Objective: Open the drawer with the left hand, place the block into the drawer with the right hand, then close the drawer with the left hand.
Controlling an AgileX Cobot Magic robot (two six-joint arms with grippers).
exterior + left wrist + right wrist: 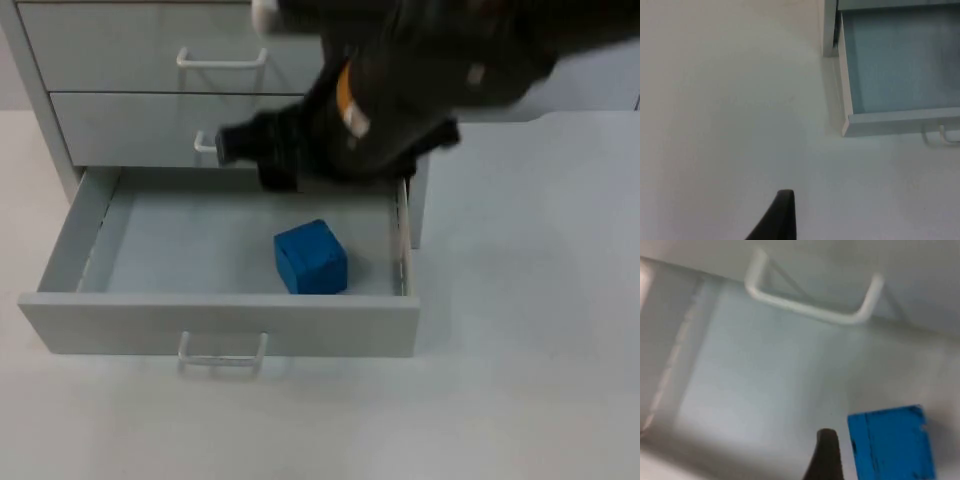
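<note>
The bottom drawer (220, 322) of the grey cabinet (120, 60) stands pulled out. A blue block (311, 258) lies free on the drawer's floor, right of its middle, touched by nothing. My right gripper (235, 145) hangs blurred over the drawer's back edge, in front of the middle drawer, above and behind the block (888, 442). My left gripper (782, 220) hovers over bare table to the left of the drawer's front corner (846, 131), away from the handle.
The open drawer's white handle (222, 355) sticks out toward the table's front. The middle drawer's handle (810, 302) is close under my right gripper. The top drawer's handle (222, 60) lies further back. White table spreads left, right and in front of the cabinet.
</note>
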